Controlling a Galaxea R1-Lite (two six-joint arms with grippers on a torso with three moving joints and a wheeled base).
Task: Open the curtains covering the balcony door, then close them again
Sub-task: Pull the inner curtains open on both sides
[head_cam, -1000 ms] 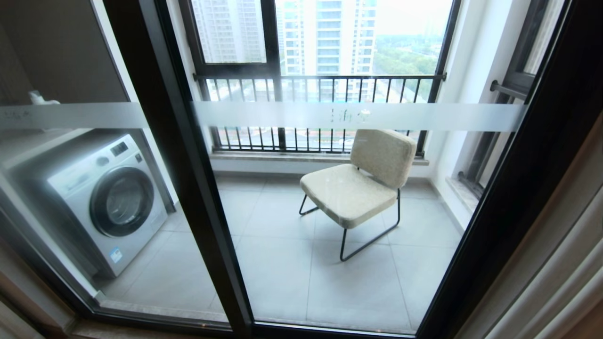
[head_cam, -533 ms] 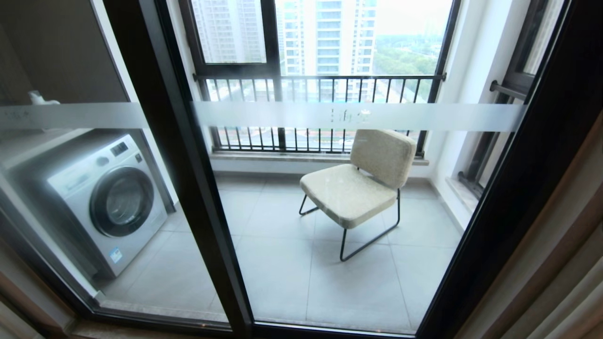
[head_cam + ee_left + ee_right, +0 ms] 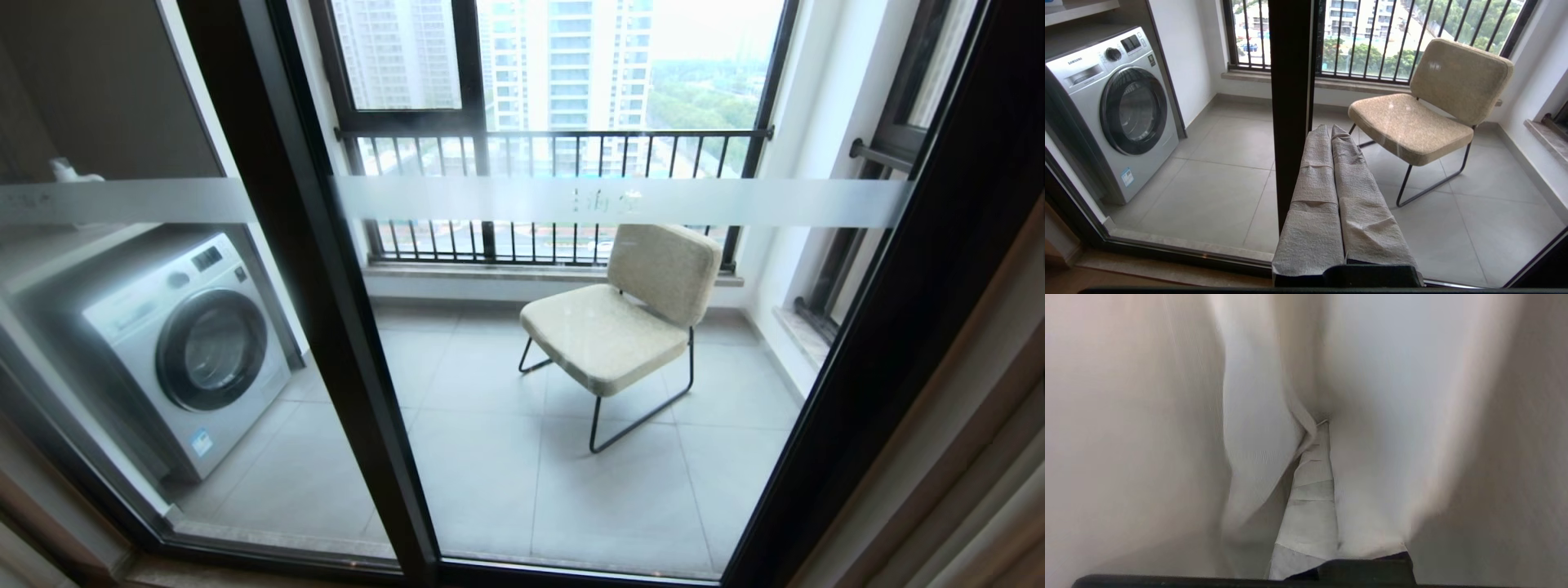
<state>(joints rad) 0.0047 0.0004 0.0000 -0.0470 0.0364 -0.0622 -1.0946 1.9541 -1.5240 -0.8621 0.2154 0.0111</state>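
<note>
Curtains (image 3: 1392, 416) hanging in vertical folds

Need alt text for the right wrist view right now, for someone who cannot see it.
The right gripper, fingers wrapped in pale cloth, is shut on a fold of the curtains. Sheer white fabric bunches around the fingertips and fills nearly the whole view, with cream-beige drape at both sides; nothing of the balcony door shows here.
</note>
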